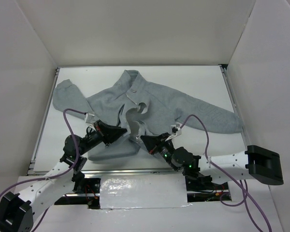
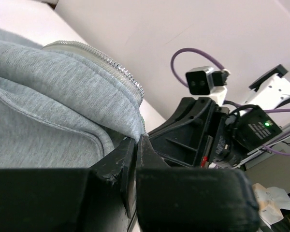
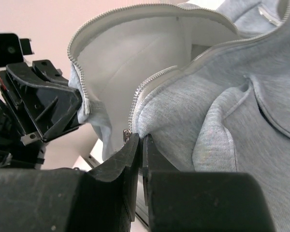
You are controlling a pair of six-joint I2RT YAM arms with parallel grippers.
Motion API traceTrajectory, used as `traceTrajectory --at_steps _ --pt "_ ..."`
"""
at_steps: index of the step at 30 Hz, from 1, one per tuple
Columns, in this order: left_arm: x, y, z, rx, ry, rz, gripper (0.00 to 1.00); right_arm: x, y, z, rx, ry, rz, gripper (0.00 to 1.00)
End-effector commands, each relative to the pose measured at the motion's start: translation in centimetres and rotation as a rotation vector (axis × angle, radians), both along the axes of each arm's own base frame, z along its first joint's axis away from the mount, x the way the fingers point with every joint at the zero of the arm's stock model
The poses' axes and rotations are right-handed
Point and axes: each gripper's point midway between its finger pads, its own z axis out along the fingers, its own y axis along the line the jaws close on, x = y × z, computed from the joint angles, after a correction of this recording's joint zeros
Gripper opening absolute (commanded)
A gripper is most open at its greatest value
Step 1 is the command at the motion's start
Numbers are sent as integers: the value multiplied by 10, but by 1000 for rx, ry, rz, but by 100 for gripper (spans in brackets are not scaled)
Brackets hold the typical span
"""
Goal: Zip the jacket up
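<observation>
Looking at this one, the jacket [image 1: 154,104] is spread across the middle of the table [image 1: 203,82], collar toward the far edge and hem toward the near edge, front flopped open so the pale lining shows. The big risk imo is the two halves of the zipper [image 3: 150,84] never lining up at the bottom. It's soft fleece, so a thin pinch could slip, or one side could twist and the teeth would meet crooked. Tugging sideways could also just drag the whole thing toward the near edge. Both arms come in low from the near edge and angle inward, nearly nose to nose at the hem. The left gripper [image 1: 122,132] is pinched tight on its side of the hem right by the teeth, and the right gripper [image 1: 146,140] is clamped on the other side at the zipper's bottom end
</observation>
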Motion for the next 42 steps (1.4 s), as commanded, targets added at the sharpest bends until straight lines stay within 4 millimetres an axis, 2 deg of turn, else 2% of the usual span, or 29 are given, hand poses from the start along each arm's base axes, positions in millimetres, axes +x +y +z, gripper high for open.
traceTrajectory --at_steps 1,11,20,42 --pt "-18 1 34 -72 -162 -40 0 -2 8 55 154 -86 34 0" --pt "-23 1 33 -72 -179 -53 0 -11 20 79 191 -150 109 0" --pt "-27 0 34 -86 -186 -69 0 -13 31 83 196 -148 135 0" --pt "-22 4 39 -89 -188 -28 0 -13 33 67 160 -109 142 0"
